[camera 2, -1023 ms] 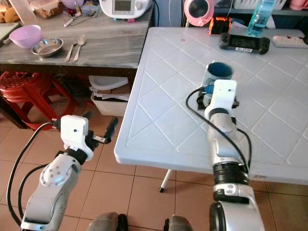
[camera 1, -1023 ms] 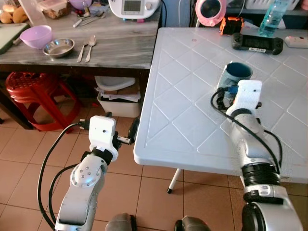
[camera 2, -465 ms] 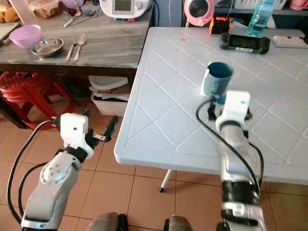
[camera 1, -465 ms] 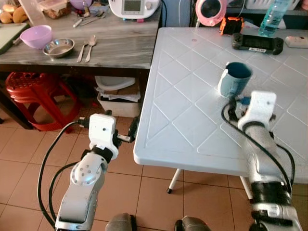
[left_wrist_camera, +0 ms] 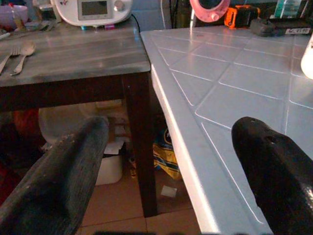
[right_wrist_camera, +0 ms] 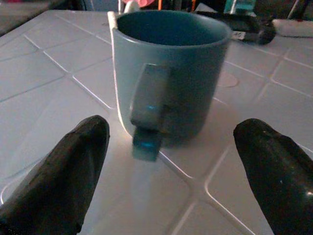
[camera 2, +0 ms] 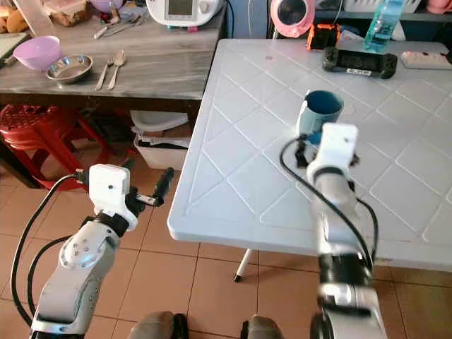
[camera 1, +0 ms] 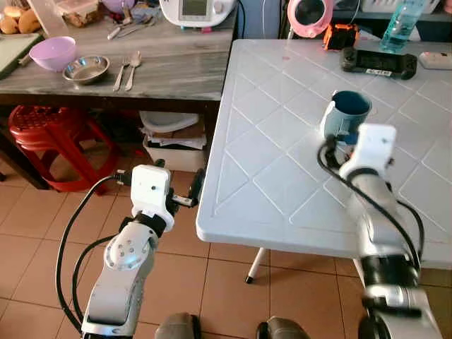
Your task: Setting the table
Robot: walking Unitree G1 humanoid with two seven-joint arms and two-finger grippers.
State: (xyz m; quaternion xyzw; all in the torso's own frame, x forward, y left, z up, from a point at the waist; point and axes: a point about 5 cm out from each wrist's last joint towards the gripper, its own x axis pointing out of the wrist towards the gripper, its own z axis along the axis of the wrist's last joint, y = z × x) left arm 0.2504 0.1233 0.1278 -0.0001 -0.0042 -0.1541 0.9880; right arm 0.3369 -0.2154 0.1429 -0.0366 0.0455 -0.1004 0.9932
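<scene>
A blue mug (camera 1: 345,113) stands upright on the white plastic table (camera 1: 268,162), its handle (right_wrist_camera: 146,105) turned toward my right gripper (right_wrist_camera: 171,134). That gripper is open just short of the mug, one black finger (right_wrist_camera: 58,176) to each side of the handle and touching nothing. My right wrist housing (camera 1: 371,143) sits directly in front of the mug. My left gripper (camera 1: 192,192) is held low beside the table's near left edge, open and empty.
A wooden side table (camera 1: 176,67) on the left holds a purple bowl (camera 1: 53,53), a steel bowl (camera 1: 86,69), spoons (camera 1: 128,69) and a white appliance (camera 1: 198,10). Beneath it are a red stool (camera 1: 42,134) and a box (camera 1: 173,145). A black handheld console (camera 1: 378,62) and a bottle (camera 1: 399,25) lie at the white table's far side.
My right arm drew back from the mug toward the near right, then came forward again a little. The mug stays on the table. The left arm has barely moved.
</scene>
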